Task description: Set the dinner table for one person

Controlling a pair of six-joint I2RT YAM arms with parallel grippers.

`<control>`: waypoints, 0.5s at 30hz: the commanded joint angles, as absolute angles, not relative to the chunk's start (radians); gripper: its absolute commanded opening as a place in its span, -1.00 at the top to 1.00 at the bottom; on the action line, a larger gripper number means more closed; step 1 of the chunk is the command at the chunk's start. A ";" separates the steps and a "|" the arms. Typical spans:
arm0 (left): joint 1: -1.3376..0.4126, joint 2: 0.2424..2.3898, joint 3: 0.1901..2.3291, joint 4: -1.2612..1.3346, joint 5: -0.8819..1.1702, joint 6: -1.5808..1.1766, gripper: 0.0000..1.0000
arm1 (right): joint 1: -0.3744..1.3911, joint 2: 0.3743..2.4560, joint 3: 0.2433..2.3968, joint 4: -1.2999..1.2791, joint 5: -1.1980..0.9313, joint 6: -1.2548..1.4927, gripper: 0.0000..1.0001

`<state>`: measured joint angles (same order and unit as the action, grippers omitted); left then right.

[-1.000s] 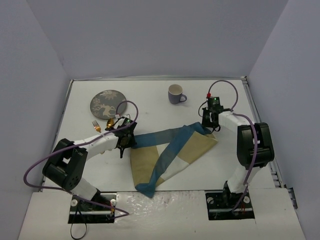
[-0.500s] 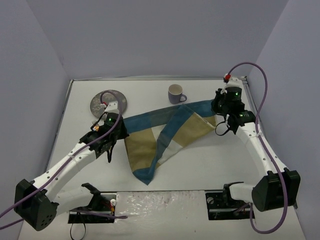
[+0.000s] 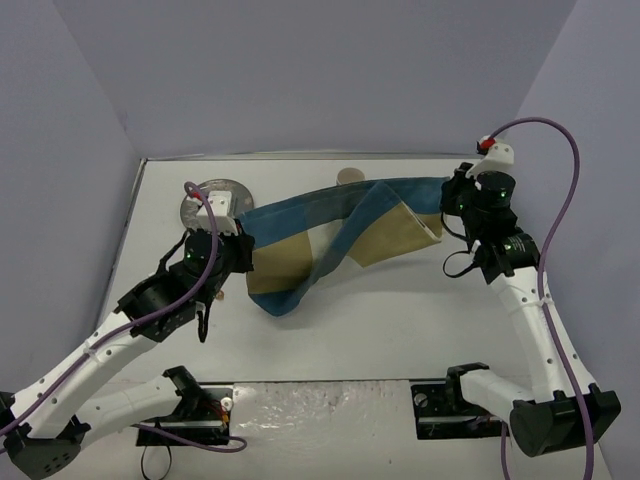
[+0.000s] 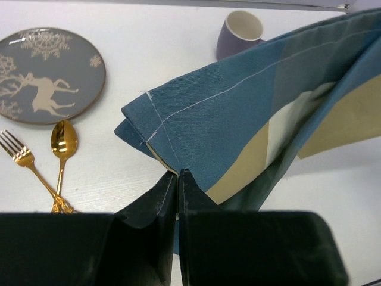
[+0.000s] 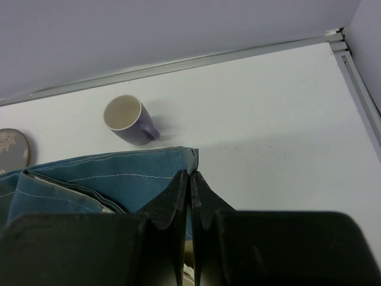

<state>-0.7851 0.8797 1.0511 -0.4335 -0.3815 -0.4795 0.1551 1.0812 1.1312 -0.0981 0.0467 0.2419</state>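
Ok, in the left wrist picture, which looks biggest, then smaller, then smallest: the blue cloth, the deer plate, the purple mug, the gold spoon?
1. blue cloth
2. deer plate
3. purple mug and gold spoon: unsure. The cloth hides part of the mug; the spoon is longer but thinner.

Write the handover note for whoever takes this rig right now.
The left pincer is shut on one corner of the blue-and-beige placemat; the right pincer is shut on another. The placemat hangs twisted between them over the dinner table.
The deer plate, gold fork and spoon lie far left, the purple mug far centre.
Done: placemat gripped.
Left: spread it flat, then set plate, cutlery and mug.
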 commanded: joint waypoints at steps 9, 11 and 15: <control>-0.883 0.862 1.173 -0.334 -0.526 -0.284 1.00 | 0.156 0.997 1.153 0.154 0.029 0.206 1.00; -0.906 0.833 1.171 -0.308 -0.519 -0.259 1.00 | 0.156 0.979 1.148 0.184 -0.056 0.194 1.00; -0.985 0.758 1.126 -0.226 -0.516 -0.198 1.00 | 0.156 0.906 1.071 0.305 -0.129 0.177 1.00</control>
<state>-0.9270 0.8368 1.1061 -0.3824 -0.4963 -0.2881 0.1551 0.9887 1.1114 0.0794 -0.0278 0.2143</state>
